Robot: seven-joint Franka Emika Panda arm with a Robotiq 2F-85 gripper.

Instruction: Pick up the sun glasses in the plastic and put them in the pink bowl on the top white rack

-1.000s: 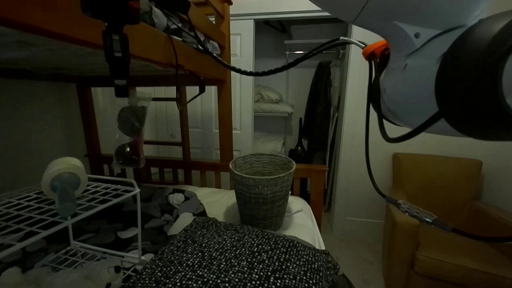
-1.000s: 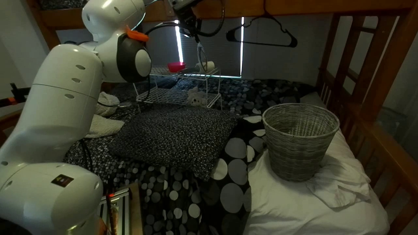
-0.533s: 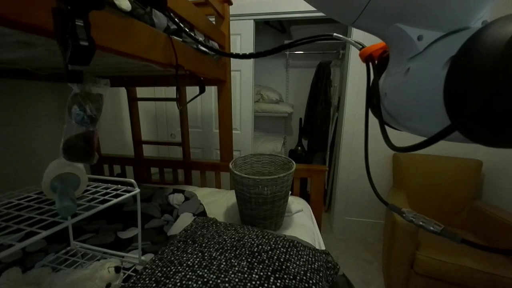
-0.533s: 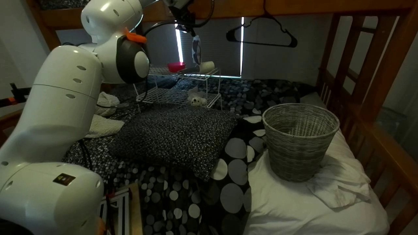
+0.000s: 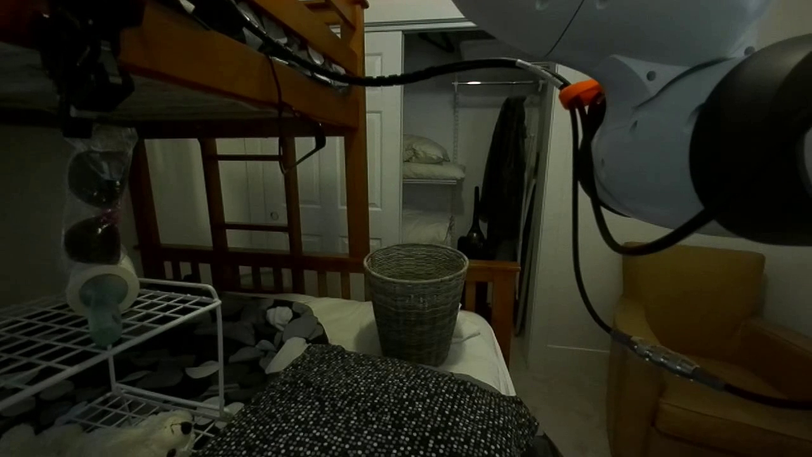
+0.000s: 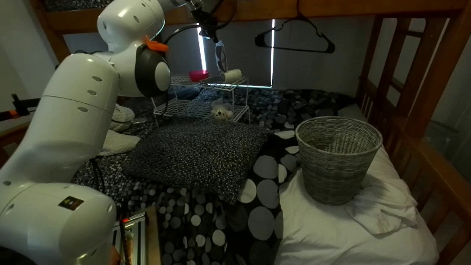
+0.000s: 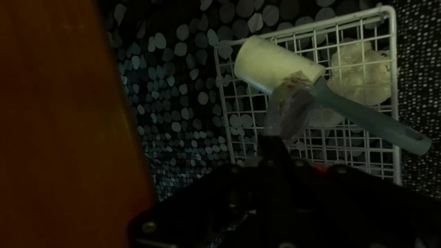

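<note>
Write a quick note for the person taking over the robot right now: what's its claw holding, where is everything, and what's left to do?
Gripper: the black gripper is closed on a clear plastic bag with dark-lensed sunglasses inside, one lens hanging above the other.
Where: the bag hangs near a cream roller with a blue-green handle on top of the white two-tier wire rack; whether they touch is unclear. The bright pink bowl stands on that same top tier.
Done: sunglasses picked up.
Left: carry them over the bowl, lower them in, let go, back away.
</note>
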